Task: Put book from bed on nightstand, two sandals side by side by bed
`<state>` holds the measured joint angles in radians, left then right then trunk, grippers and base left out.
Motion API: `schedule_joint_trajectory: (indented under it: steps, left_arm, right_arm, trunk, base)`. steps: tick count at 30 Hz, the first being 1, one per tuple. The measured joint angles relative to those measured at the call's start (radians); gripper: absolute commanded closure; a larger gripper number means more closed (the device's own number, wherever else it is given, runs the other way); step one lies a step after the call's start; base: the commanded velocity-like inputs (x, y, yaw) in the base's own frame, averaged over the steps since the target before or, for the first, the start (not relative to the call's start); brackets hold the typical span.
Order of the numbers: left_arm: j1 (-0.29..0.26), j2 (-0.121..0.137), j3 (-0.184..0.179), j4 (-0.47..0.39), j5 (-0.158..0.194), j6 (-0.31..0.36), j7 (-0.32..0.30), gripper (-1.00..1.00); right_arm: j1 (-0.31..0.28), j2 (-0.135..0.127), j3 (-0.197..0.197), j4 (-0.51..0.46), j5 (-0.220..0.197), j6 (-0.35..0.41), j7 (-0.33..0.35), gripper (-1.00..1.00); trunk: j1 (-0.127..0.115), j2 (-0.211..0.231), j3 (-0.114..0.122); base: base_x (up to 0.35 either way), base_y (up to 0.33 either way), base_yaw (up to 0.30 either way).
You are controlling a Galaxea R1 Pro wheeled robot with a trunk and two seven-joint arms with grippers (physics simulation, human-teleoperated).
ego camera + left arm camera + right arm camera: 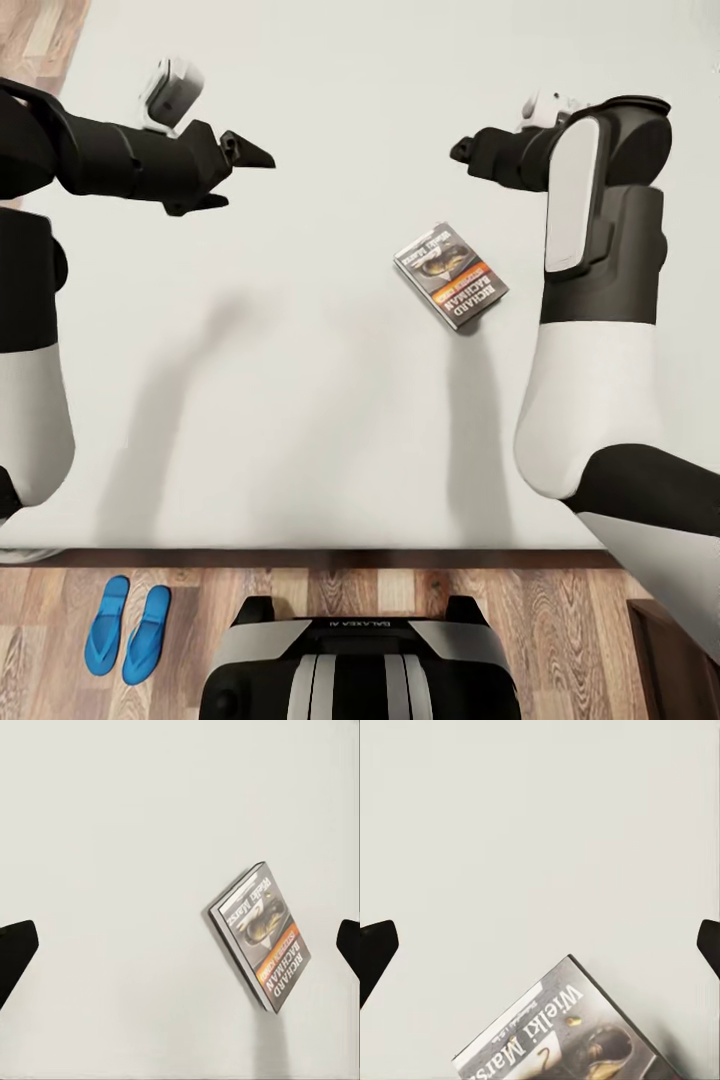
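one book (pixel 451 276) lies on the bed (pixel 300 380); plank floor (pixel 400 600) beside.

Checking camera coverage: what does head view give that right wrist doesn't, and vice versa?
Head view alone: the two sandals side by side on the wood floor, the bed edge, both arms, the left gripper and right gripper over the mattress, and the whole book. Right wrist alone: a close look at the cover lettering, with the book cropped and its open fingertips at the frame's sides. Both: book lying flat on the grey mattress, ungripped.
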<state>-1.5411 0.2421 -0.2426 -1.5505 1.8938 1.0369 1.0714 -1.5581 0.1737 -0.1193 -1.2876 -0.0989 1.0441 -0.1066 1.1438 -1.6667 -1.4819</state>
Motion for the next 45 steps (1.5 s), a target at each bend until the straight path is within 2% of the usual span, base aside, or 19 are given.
schedule_joint_trajectory:
  steps: [4, 5, 10, 11, 12, 14, 15, 18, 20, 23, 25, 31, 40, 45]
  left_arm:
    - [0.000, 0.019, -0.053, -0.031, 0.064, -0.051, 0.057, -1.00]
    - [0.000, 0.019, -0.053, -0.031, 0.064, -0.051, 0.058, -1.00]
    - [0.002, 0.054, -0.154, -0.049, 0.102, -0.105, 0.125, -1.00]
    - [0.002, 0.055, -0.155, -0.049, 0.102, -0.106, 0.126, -1.00]
    - [0.003, 0.061, -0.175, -0.051, 0.110, -0.118, 0.133, -1.00]
    - [0.004, 0.070, -0.212, -0.053, 0.132, -0.143, 0.146, -1.00]
    - [0.005, 0.077, -0.238, -0.055, 0.160, -0.162, 0.154, -1.00]
    - [0.015, 0.088, -0.262, -0.057, 0.193, -0.180, 0.165, -1.00]
    - [0.024, 0.092, -0.267, -0.057, 0.200, -0.184, 0.168, -1.00]
    - [0.071, 0.102, -0.273, -0.058, 0.214, -0.190, 0.171, -1.00]
    - [0.109, 0.107, -0.269, -0.058, 0.218, -0.190, 0.169, -1.00]
    - [0.176, 0.112, -0.255, -0.059, 0.223, -0.190, 0.171, -1.00]
    - [0.195, 0.095, -0.249, -0.060, 0.225, -0.196, 0.171, -1.00]
    - [0.175, 0.083, -0.246, -0.060, 0.227, -0.200, 0.169, -1.00]
  right_arm:
    - [0.027, 0.000, 0.002, -0.045, 0.001, 0.000, 0.000, -1.00]
    - [0.027, 0.000, 0.002, -0.046, 0.001, 0.000, 0.000, -1.00]
    - [0.064, 0.000, 0.004, -0.066, 0.002, 0.000, 0.000, -1.00]
    - [0.064, 0.000, 0.004, -0.066, 0.002, 0.000, 0.000, -1.00]
    - [0.070, 0.000, 0.004, -0.068, 0.003, 0.000, 0.000, -1.00]
    - [0.079, 0.000, 0.005, -0.071, 0.003, 0.000, 0.000, -1.00]
    - [0.085, 0.000, 0.005, -0.073, 0.003, 0.000, -0.001, -1.00]
    - [0.091, 0.000, 0.004, -0.076, 0.003, 0.000, -0.001, -1.00]
    - [0.094, 0.000, 0.005, -0.076, 0.004, 0.000, -0.001, -1.00]
    - [0.107, 0.000, 0.005, -0.080, 0.006, 0.000, -0.002, -1.00]
    - [0.113, 0.000, 0.006, -0.084, 0.007, 0.000, -0.002, -1.00]
    - [0.127, 0.000, 0.007, -0.100, 0.009, 0.000, -0.002, -1.00]
    - [0.140, 0.000, 0.008, -0.107, 0.011, 0.000, -0.003, -1.00]
    - [0.144, 0.000, 0.009, -0.107, 0.018, 0.000, -0.005, -1.00]
  trunk:
    - [0.000, 0.000, 0.006]
    - [0.000, 0.000, 0.008]
    - [0.000, 0.000, 0.016]
    - [0.000, 0.000, 0.018]
    - [0.000, 0.000, 0.020]
    - [0.000, 0.000, 0.023]
    - [0.000, 0.000, 0.024]
    - [0.000, 0.000, 0.029]
    - [0.000, 0.000, 0.033]
    - [0.000, 0.000, 0.037]
    - [0.000, 0.000, 0.041]
    - [0.000, 0.000, 0.050]
    - [0.000, 0.000, 0.065]
    - [0.000, 0.000, 0.073]
  base:
    - [0.000, 0.000, 0.000]
    - [0.000, 0.000, 0.000]
    - [0.000, 0.000, 0.000]
    - [0.000, 0.000, 0.000]
    - [0.000, 0.000, 0.000]
    - [0.000, 0.000, 0.000]
    - [0.000, 0.000, 0.000]
    - [0.000, 0.000, 0.000]
    - [0.000, 0.000, 0.000]
    - [0.000, 0.000, 0.000]
    - [0.000, 0.000, 0.000]
    - [0.000, 0.000, 0.000]
    - [0.000, 0.000, 0.000]
    - [0.000, 0.000, 0.000]
